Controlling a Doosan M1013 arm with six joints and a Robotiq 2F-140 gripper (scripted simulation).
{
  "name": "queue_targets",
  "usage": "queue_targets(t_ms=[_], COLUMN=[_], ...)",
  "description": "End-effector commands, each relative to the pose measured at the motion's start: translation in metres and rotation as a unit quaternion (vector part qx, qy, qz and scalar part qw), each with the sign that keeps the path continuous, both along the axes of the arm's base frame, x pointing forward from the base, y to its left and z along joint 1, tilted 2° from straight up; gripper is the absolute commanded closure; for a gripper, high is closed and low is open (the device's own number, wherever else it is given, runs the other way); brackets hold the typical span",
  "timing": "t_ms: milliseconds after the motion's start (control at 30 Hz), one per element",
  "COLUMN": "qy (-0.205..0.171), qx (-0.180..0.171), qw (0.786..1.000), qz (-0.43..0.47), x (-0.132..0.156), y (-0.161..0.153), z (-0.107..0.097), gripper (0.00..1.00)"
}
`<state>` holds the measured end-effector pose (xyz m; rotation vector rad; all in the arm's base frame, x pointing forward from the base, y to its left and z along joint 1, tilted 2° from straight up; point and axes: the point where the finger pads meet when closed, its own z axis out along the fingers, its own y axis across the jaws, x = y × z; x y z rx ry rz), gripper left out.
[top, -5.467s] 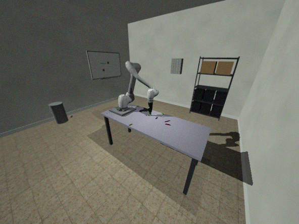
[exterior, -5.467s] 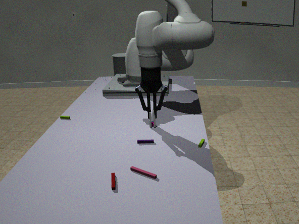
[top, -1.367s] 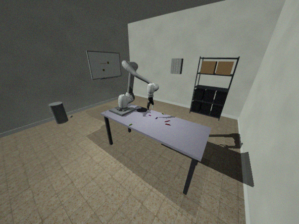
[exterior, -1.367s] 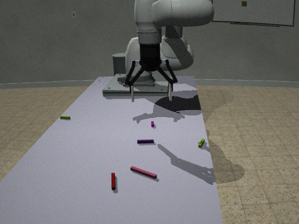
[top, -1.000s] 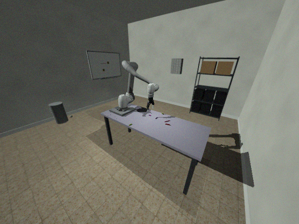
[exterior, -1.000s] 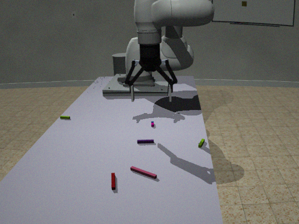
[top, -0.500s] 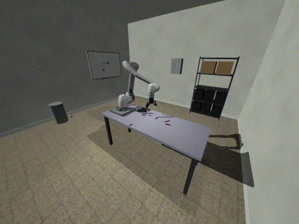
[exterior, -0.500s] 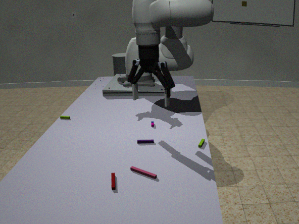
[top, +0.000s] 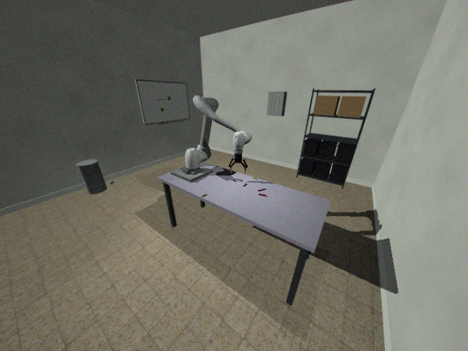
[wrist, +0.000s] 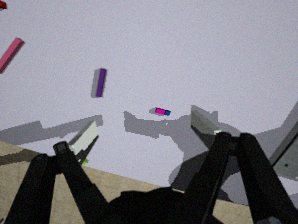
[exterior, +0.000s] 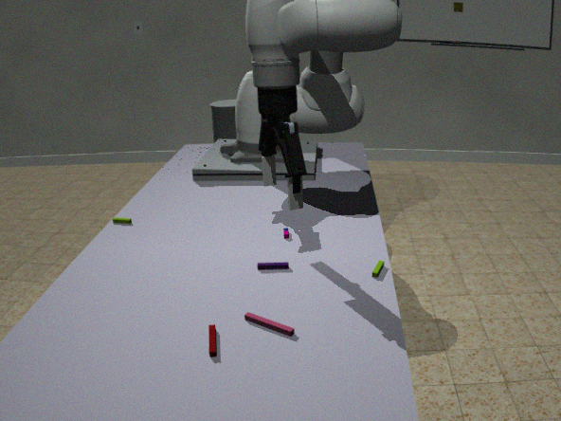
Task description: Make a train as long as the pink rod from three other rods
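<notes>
Fingers (top: 246, 163) (exterior: 296, 194) observed released, spread wide above the pale surface (top: 292, 209) (exterior: 142, 294) (wrist: 150, 30), nothing grasped. Magenta rod (top: 235, 181) (exterior: 286, 234) (wrist: 160, 111) and blue rod (exterior: 285, 229) (wrist: 167, 112) lie flat on the surface, lower than the fingers; in the wrist view they appear between the two fingers. These rods are in line, end to end, touching or almost so. Purple rod (top: 245, 185) (exterior: 273, 265) (wrist: 101, 83) lies apart from that pair and crosswise to it, farther from the fingers on the side away from the arm's base plate (top: 191, 179) (exterior: 223, 167) (wrist: 291, 159). Three-rod train of the pink rod's length: not complete. Pink rod (top: 262, 190) (exterior: 269, 324) (wrist: 11, 54) lies past the purple rod as reckoned from the fingers, slanted, with red rod (top: 262, 194) (exterior: 212, 340) (wrist: 3, 5) near it, well apart from the fingers. One lime rod (top: 255, 179) (exterior: 378, 268) (wrist: 85, 161) lies right of the fingers in the exterior view, by the surface's edge; partly hidden by a finger in the wrist view. Second lime rod (top: 204, 195) (exterior: 122, 221) lies well left of the fingers in the exterior view, near the opposite edge.
</notes>
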<state>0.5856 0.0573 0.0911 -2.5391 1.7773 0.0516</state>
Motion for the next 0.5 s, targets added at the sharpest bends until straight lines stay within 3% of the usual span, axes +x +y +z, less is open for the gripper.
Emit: queue_targets(t_ms=[0, 200, 467], qy=[0.005, 0.010, 0.017], qx=[-0.006, -0.007, -0.007], qw=[0.996, 0.979, 0.938], qz=[-0.083, -0.203, -0.345], x=[0.005, 0.011, 0.020], y=[-0.001, -0.002, -0.004], z=[-0.001, -0.001, -0.003], gripper=[0.00, 0.00, 0.00])
